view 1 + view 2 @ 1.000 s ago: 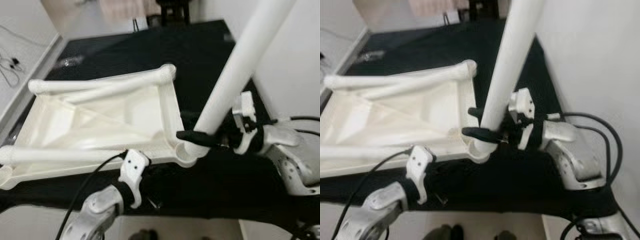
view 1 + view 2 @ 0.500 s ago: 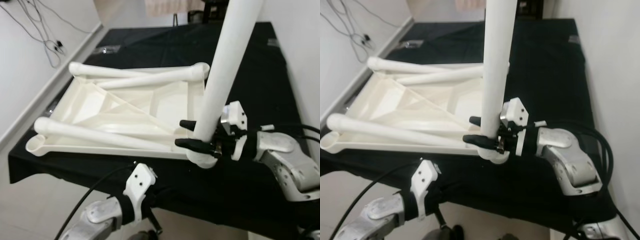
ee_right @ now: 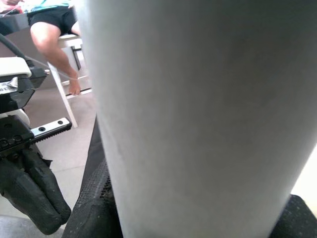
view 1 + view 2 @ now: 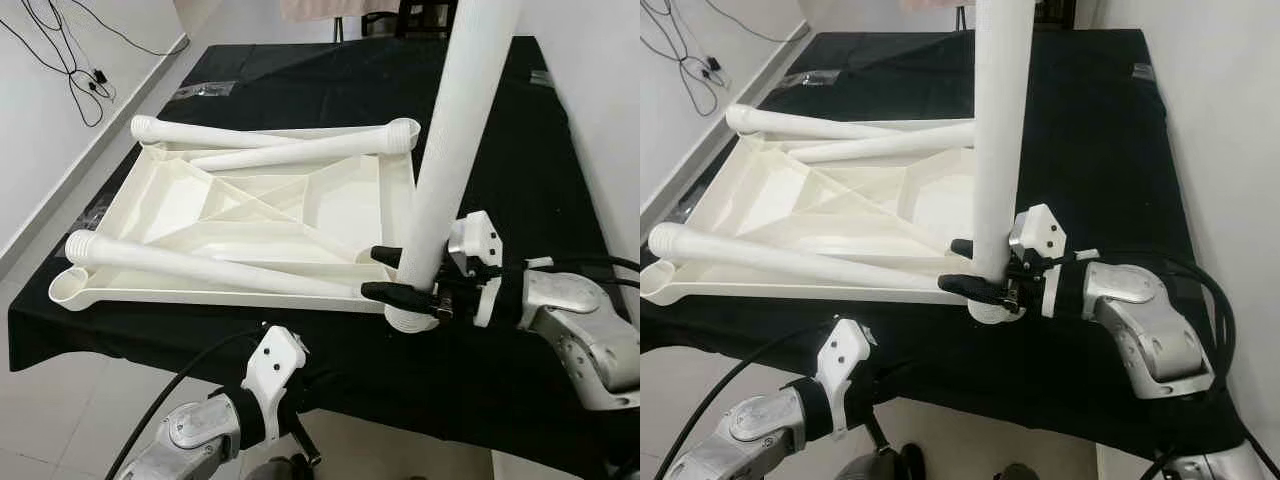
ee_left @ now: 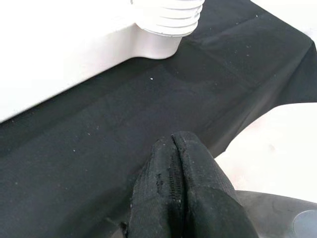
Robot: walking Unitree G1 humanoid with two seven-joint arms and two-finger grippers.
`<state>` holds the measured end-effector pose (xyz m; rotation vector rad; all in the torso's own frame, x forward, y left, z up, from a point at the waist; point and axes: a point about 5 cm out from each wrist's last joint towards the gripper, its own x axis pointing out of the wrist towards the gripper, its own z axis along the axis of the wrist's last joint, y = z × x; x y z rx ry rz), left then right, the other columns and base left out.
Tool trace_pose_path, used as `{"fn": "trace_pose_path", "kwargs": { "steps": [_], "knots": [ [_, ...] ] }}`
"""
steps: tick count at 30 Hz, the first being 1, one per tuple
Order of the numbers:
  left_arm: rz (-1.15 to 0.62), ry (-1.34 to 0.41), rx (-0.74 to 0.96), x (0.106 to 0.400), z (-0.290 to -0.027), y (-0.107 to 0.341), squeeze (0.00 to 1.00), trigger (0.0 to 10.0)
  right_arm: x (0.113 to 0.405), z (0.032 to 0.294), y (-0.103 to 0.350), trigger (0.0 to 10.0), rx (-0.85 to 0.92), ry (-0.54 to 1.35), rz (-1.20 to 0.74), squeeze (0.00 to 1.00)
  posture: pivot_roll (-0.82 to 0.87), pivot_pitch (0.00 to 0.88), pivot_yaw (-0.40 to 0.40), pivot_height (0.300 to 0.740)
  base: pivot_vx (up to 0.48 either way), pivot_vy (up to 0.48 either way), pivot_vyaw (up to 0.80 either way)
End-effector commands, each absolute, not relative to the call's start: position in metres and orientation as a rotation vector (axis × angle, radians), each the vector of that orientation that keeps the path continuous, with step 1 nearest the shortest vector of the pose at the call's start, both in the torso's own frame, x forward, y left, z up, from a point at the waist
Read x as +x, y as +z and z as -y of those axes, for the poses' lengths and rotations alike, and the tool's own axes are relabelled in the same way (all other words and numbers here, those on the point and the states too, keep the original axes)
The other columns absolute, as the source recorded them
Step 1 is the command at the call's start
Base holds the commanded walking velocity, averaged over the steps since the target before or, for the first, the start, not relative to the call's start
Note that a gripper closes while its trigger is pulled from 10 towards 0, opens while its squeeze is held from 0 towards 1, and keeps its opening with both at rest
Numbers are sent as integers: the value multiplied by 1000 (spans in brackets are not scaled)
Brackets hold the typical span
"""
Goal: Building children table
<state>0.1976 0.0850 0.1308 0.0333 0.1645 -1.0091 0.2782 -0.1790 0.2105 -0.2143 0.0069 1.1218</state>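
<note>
One white table leg (image 4: pixel 450 160) stands upright at centre right, its base over the corner socket of the upturned white tabletop (image 4: pixel 250 220) on black cloth (image 4: pixel 520 130); the right gripper (image 4: pixel 385 275) clamps it low, likely steadying it. Left gripper (image 5: pixel 173 183) idles, fingers together, at lower left

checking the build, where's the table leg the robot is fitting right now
The upright white table leg stands at the near right corner of the upside-down white tabletop, its base over the corner socket, gripped low down by the right hand.
</note>
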Motion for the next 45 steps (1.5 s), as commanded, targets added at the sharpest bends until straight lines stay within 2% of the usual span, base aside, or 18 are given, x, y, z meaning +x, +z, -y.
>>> {"fn": "trace_pose_path", "kwargs": {
  "steps": [1, 10, 12, 15, 33, 45],
  "knots": [
    [-164, -976, 53, 200, -91, 129, 0, 10000, 278, 183, 204, 10000, -181, 1103, -30, 0, -12, 215, 70, 740, 0, 0, 0],
    [-155, -949, 44, 203, -95, 127, 0, 10000, 280, 186, 209, 10000, -167, 1086, -5, 0, -6, 208, 89, 740, 0, 0, 0],
    [-159, -955, 44, 203, -96, 126, 0, 10000, 289, 191, 204, 10000, -256, 985, -41, 0, 4, 209, 98, 740, 0, 0, 0],
    [-161, -956, 46, 203, -97, 126, 0, 10000, 290, 193, 203, 10000, -264, 966, -46, 0, 11, 211, 98, 740, 0, 0, 0],
    [-154, -949, 42, 204, -97, 127, 0, 10000, 277, 194, 198, 10000, -233, 1092, -98, 0, 14, 223, 90, 740, 0, 0, 0],
    [-147, -951, 44, 207, -96, 125, 0, 10000, 276, 177, 194, 10000, -206, 1173, -101, 0, 2, 218, 83, 740, 0, 0, 0]
  ]
}}
